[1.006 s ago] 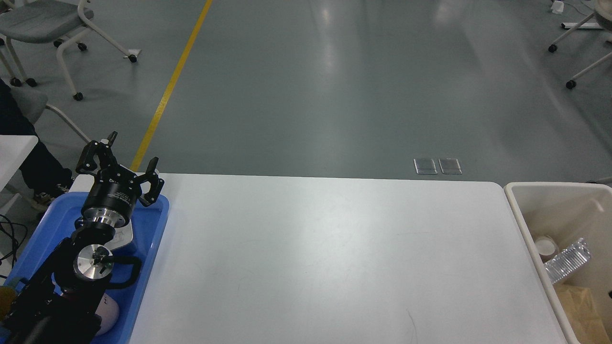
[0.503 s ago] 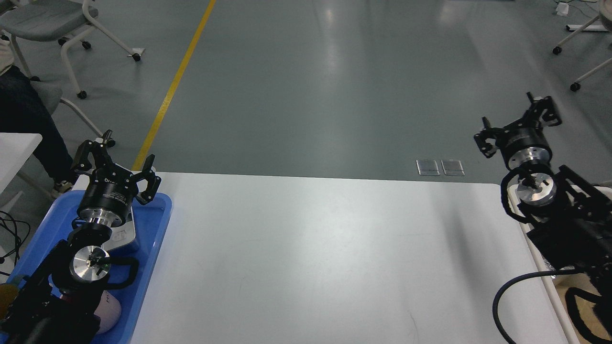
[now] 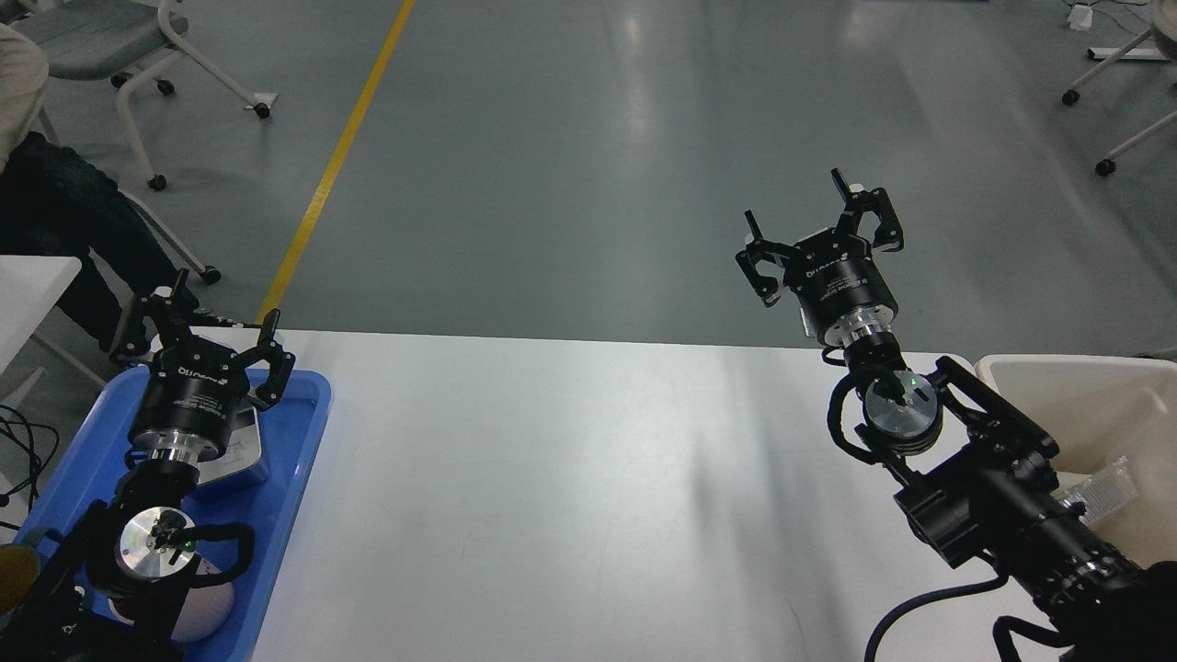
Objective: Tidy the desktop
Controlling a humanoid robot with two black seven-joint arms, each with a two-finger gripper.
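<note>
The desktop point(image 3: 570, 496) is a wide white tabletop with nothing lying on its bare surface. My left gripper point(image 3: 210, 322) is open and empty, held above the far end of the blue tray point(image 3: 299, 441) at the desktop's left edge. My right gripper point(image 3: 814, 225) is open and empty, raised above the desktop's far right edge, left of the beige bin point(image 3: 1057, 377).
The blue tray holds a silver-white box point(image 3: 241, 450) and a pale rounded thing point(image 3: 207, 621), partly hidden by my left arm. The beige bin holds clear plastic packaging point(image 3: 1099, 492). A seated person point(image 3: 55, 202) and wheeled chairs stand at the far left.
My right arm came into view from the right and swung left, clear of the bin, its gripper now higher and further left. My left gripper shifted slightly left and higher over the tray.
</note>
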